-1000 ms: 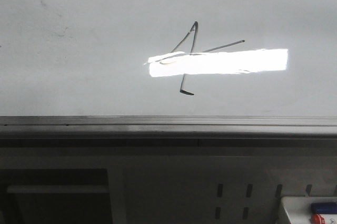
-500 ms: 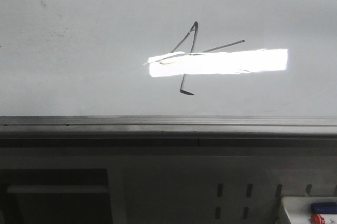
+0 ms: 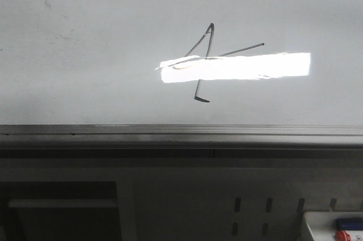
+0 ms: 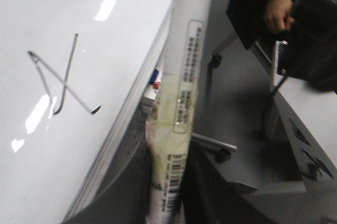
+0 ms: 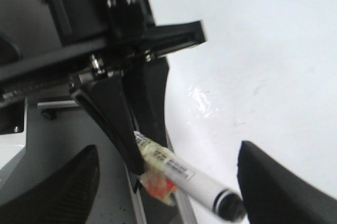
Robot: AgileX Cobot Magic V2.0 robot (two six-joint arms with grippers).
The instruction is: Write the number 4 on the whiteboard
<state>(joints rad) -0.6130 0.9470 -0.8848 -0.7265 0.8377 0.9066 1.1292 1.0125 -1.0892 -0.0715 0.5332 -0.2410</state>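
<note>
The left gripper (image 5: 129,129), a black angular claw, is clenched on the taped rear end of a white cylindrical marker pen (image 5: 184,174) with a printed barcode label and a black tip. In the left wrist view the same pen (image 4: 184,66) runs straight out from the claw, its lower part wrapped in yellowish tape. Whether the black tip touches anything cannot be told.

The right gripper (image 5: 168,147) is spread wide and grasps nothing; its two dark carbon-weave fingers (image 5: 63,187) stand on either side of the pen without touching it.

Just beyond the pen's tip lies the large glossy pale grey-white whiteboard (image 5: 263,50). Off to one side of the pen barrel, well apart from it, the thin dark hand-drawn number 4 (image 4: 63,81) sits on the board (image 4: 79,2), made of slanted strokes with a long crossbar and a small hook at its foot.

In the front view neither arm shows. There the 4 (image 3: 209,39) stands near the middle of the board (image 3: 85,54), crossed by a bright white rectangular glare (image 3: 238,66). The grey metal edge rail (image 3: 181,133) runs below it, and under its right end is a pale tray (image 3: 317,221) holding a blue object (image 3: 349,223) and a red one (image 3: 342,235).

On the pen's other side, far off, a person's hand (image 4: 276,13) shows at a dark sleeve.
</note>
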